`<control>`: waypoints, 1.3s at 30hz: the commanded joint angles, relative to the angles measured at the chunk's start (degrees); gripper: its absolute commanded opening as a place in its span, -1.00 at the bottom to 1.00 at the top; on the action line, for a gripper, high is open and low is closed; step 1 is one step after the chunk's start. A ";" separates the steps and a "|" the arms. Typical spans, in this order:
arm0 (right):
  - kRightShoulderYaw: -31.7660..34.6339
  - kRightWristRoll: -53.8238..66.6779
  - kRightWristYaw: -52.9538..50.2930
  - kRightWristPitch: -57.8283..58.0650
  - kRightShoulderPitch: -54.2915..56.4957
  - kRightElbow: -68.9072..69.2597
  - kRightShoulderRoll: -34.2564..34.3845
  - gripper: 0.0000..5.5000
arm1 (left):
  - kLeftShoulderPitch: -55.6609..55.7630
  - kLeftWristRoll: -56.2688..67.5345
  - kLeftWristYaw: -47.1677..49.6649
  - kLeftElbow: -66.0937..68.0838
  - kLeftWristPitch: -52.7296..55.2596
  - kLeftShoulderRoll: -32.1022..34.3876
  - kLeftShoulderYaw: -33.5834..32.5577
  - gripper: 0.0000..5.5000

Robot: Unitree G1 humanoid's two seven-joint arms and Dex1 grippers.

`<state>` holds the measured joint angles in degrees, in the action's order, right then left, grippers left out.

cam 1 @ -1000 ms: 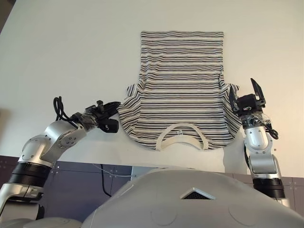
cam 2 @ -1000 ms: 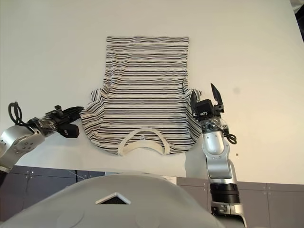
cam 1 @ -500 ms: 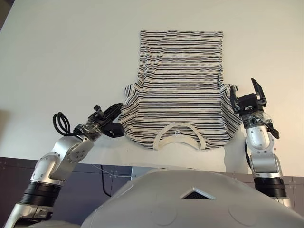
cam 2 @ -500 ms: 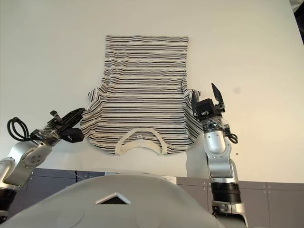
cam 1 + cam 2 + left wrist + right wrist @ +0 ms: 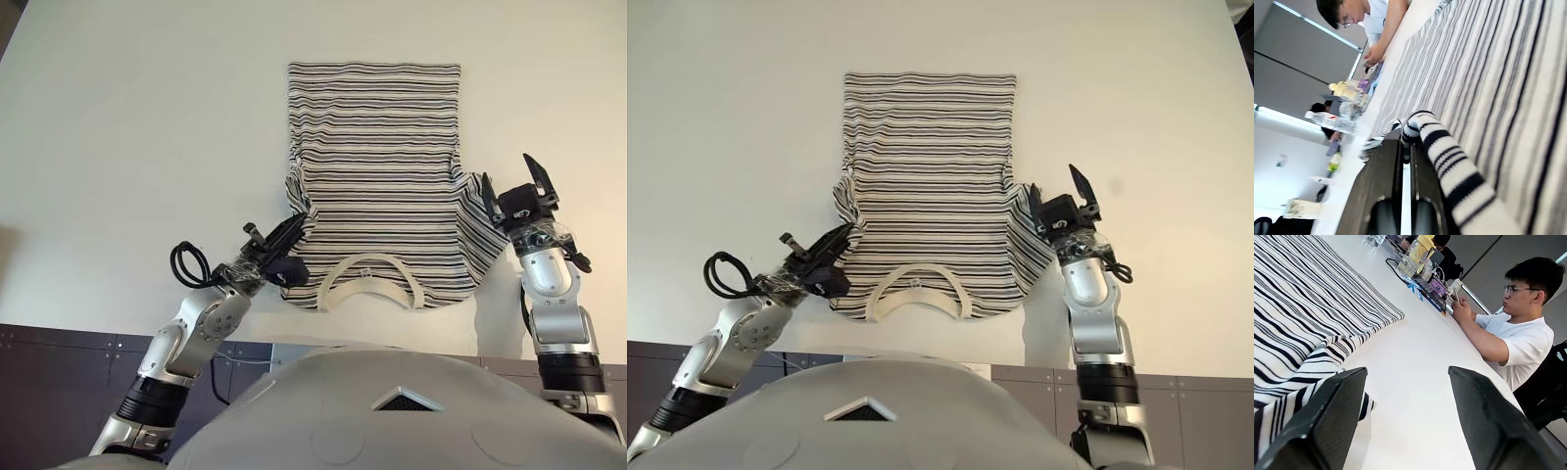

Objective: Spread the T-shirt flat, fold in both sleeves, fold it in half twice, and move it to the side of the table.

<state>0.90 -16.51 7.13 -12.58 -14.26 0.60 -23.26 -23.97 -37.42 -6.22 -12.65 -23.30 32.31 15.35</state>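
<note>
At our left, the left gripper [image 5: 294,227] sits low over the desk [image 5: 147,127] close to its near edge, at the left shoulder of the T-shirt [image 5: 377,147]. Its fingers [image 5: 1381,196] are pressed together on the left sleeve [image 5: 1449,166], a roll of striped cloth pinched between them, and the sleeve is drawn inward so that it lies over the left side of the shirt's body.

The T-shirt lies around the middle of the desk, front up and mostly flat. Its collar [image 5: 372,279] is just inside the near edge and its hem [image 5: 374,69] points toward the far edge. The lower body lies smooth and straight-sided, while the shoulder area near us bulges wider, with some wrinkles at the left side.

At our right, the right gripper [image 5: 506,176] stands just beside the right sleeve [image 5: 1327,362], near the desk's near edge. Its fingers [image 5: 1327,416] are spread wide apart, holding nothing. One finger is next to the sleeve's edge; we cannot tell whether it touches the cloth.
</note>
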 commanded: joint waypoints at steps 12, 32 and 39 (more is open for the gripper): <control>1.98 1.20 2.58 -2.67 2.84 -2.27 -4.69 0.11 | -0.82 4.20 0.53 4.03 -3.59 0.43 -1.01 -0.28; -4.33 -20.75 5.12 -56.86 2.91 -30.48 -41.13 0.11 | -13.18 6.43 18.50 -7.41 12.26 -22.13 -17.43 -0.28; -7.58 -24.18 2.48 -51.11 4.04 -27.31 -35.76 0.11 | -9.86 7.09 17.41 -4.87 11.96 -20.95 -17.17 -0.28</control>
<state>-4.69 -38.35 8.20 -65.92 -10.03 -26.64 -60.21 -34.92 -30.52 11.89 -18.64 -11.36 10.80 -2.05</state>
